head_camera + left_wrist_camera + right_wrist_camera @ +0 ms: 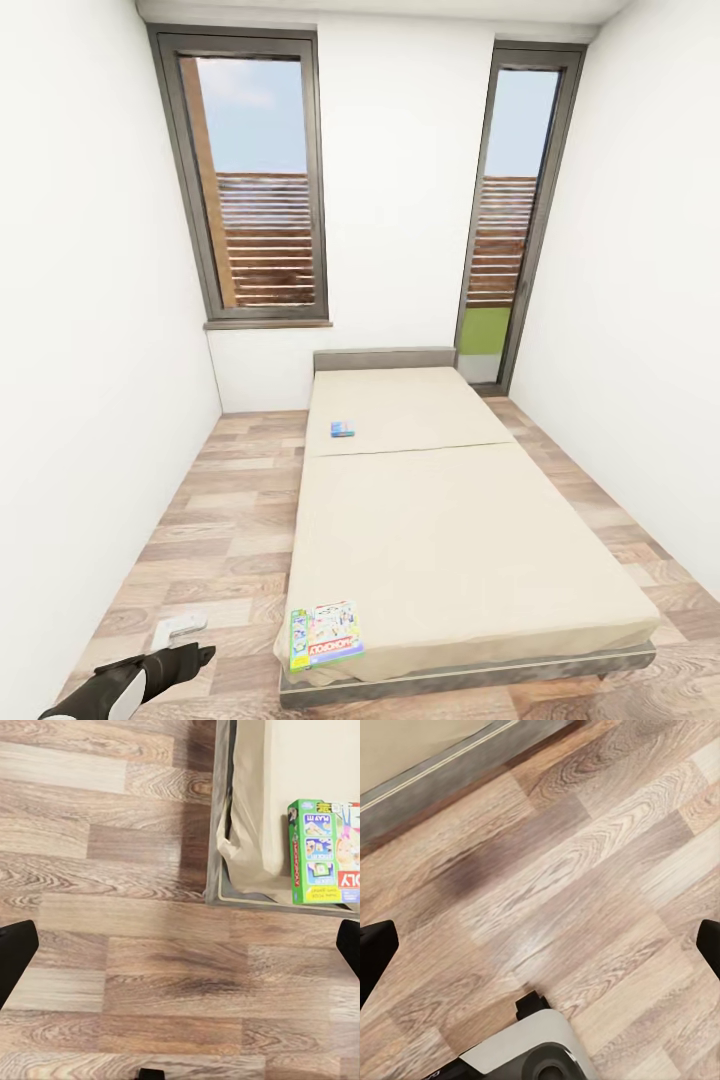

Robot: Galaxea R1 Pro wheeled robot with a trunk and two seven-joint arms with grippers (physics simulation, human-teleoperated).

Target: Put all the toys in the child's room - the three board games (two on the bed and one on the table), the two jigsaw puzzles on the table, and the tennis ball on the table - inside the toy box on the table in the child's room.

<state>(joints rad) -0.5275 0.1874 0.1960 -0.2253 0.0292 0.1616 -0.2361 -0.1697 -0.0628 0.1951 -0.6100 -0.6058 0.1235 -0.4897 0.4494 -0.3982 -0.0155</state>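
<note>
The left arm (130, 680) reaches low and forward over the wood plank floor (215, 540), beside the bed's near left corner. Both the left gripper (180, 945) and the right gripper (540, 945) hang empty above the planks, fingers (15, 952) spread wide. On the bed (450, 540), the white Monopoly box (326, 634) (green-edged) lies at that near corner; the small blue game box (342, 429) sits farther up near the grey headboard (385, 358). Two tall dark-framed windows (255, 180) stand behind.

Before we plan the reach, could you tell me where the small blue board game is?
In the head view, the small blue board game lies on the bed, left side, near the headboard.
</note>
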